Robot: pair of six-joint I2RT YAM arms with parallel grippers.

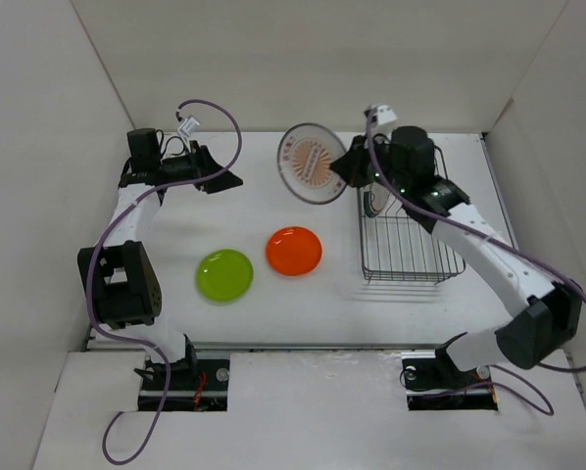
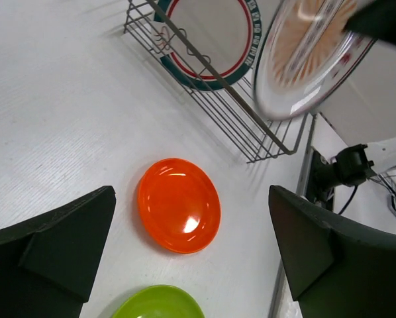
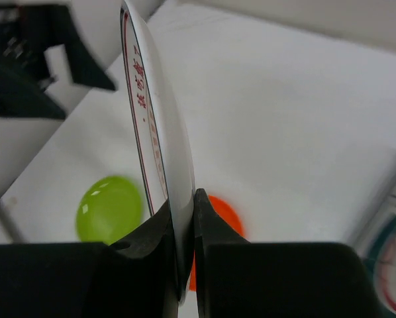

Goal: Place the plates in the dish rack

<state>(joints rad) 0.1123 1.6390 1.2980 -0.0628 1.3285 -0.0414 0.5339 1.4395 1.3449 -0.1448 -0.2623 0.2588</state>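
Sunburst plate was held on edge, off the table, by the right gripper, with the dish rack just beside that hand on its right.
The plate looked stiff, glossy and breakable, so a firm pinch on the thin rim seemed the workable hold, though likely slippery. The right wrist view showed the fingers clamped on the rim. The left wrist view showed the green-rimmed plate standing in the rack. The left gripper was spread wide and empty.

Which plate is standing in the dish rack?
The white plate with the dark green rim. The sunburst plate is held by the right gripper; the orange plate and lime plate lie on the table.
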